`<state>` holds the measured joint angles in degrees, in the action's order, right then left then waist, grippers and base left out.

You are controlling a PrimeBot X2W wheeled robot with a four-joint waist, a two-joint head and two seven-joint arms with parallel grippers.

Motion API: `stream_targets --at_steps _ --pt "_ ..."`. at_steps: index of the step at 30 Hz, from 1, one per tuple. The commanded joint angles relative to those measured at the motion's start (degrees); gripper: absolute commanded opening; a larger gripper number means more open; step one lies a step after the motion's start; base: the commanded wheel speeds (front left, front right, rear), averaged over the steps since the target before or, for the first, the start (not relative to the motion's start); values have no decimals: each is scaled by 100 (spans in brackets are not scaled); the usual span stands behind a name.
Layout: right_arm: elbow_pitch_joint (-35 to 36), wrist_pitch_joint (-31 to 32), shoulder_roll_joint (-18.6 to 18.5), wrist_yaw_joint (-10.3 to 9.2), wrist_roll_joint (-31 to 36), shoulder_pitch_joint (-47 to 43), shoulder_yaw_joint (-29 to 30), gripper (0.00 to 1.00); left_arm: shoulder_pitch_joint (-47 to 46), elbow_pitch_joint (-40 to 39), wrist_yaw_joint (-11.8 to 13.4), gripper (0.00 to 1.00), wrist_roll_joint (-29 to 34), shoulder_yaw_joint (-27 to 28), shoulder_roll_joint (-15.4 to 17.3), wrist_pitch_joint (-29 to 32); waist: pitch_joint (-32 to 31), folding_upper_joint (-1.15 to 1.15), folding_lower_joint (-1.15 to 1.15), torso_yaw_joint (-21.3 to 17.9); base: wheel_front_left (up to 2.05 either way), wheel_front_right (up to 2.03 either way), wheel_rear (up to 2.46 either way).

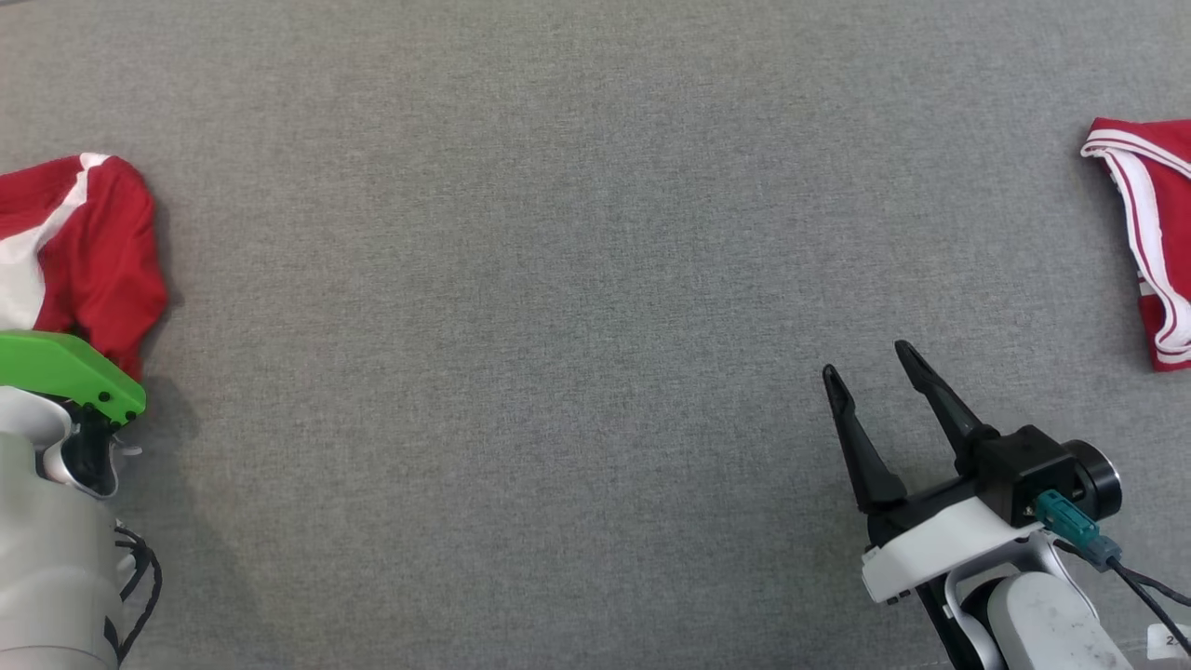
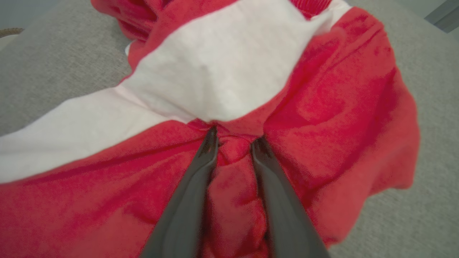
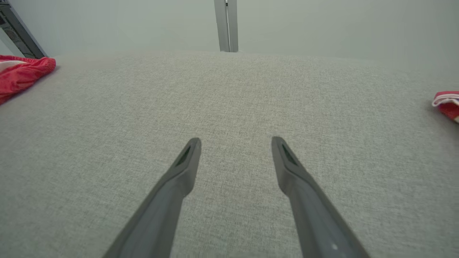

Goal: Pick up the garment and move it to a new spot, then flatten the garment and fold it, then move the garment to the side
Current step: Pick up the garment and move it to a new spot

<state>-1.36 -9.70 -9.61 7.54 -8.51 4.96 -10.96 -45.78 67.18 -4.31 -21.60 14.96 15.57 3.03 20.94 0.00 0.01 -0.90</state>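
Garment (image 1: 93, 242), left: red, crossed by a broad plain white band. Second garment (image 1: 1168, 205), right: red, edged with narrow white stripes. Table cover (image 1: 558, 233): uniform grey, fine woven texture, no print. Right gripper (image 1: 865, 359): black fingers on a white mount (image 1: 930, 549), with a teal connector (image 1: 1070, 523) and black cable. Left arm (image 1: 46, 540): pale grey under a bright green cover (image 1: 65, 368).
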Motion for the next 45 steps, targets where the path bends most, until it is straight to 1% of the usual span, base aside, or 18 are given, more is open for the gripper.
stream_targets --at_steps 1,5,6,10,13,17,19,21,25,29,30,34,37,39,42,45 --pt "-34 -58 35 -10 -11 -12 -11 100 -9 102 -56 0 46 -74 -107 42 46 0 -1 -64 0 0 0" --pt "-185 -144 129 -10 -58 58 -86 100 -144 -51 -127 0 145 -202 90 -150 -138 0 -1 21 0 0 0" --pt "-239 -174 154 -10 -84 83 -113 100 -194 -121 -143 0 172 -233 180 -222 -210 0 -1 39 0 0 0" --pt "-483 -282 268 -10 -166 126 -204 100 -317 -405 -227 0 274 -383 361 -435 -540 0 -1 78 0 0 0" --pt "-648 -366 321 -10 -216 139 -214 100 -412 -719 -274 0 283 -563 384 -520 -805 0 -1 64 0 0 0" --pt "-840 -442 426 -10 -287 186 -168 100 -531 -1385 -309 0 318 -918 358 -547 -1133 0 -1 -6 0 0 0" --pt "-916 -478 458 -10 -320 182 -149 100 -514 -1815 -317 0 206 -1152 236 -484 -1278 0 -1 -81 0 0 0" --pt "-964 -509 485 -10 -317 171 -107 100 -427 -2318 -319 0 91 -1392 213 -441 -1397 0 -1 -189 0 0 0" --pt "-1009 -538 552 -10 -335 104 4 100 -38 -3296 -321 0 -237 -1809 8 -278 -1569 0 -1 -472 0 0 0" --pt "-1025 -554 583 -10 -315 26 99 100 384 -4194 -322 0 -470 -2074 -245 -159 -1663 0 -1 -838 0 0 0" --pt "-1027 -549 595 -10 -312 4 137 100 537 -4386 -322 0 -541 -2167 -384 -120 -1686 0 -1 -940 0 0 0" --pt "-986 -551 620 -10 -318 17 142 100 982 -4942 -321 0 -519 -2551 -672 41 -1697 0 -1 -1382 0 0 0" --pt "-918 -548 636 -10 -334 29 129 100 1271 -5075 -311 0 -514 -2856 -884 141 -1635 0 -1 -1701 0 0 0" --pt "-896 -549 641 -10 -353 35 95 100 1430 -4991 -308 0 -517 -3038 -989 170 -1573 0 -1 -1891 0 0 0" --pt "-873 -550 655 -10 -376 67 92 100 1614 -4672 -300 0 -429 -3338 -1055 153 -1478 0 -1 -2109 0 0 0" --pt "-841 -550 662 -10 -409 112 94 100 1739 -4161 -304 0 -293 -3673 -1107 77 -1368 0 -1 -2292 0 0 0"
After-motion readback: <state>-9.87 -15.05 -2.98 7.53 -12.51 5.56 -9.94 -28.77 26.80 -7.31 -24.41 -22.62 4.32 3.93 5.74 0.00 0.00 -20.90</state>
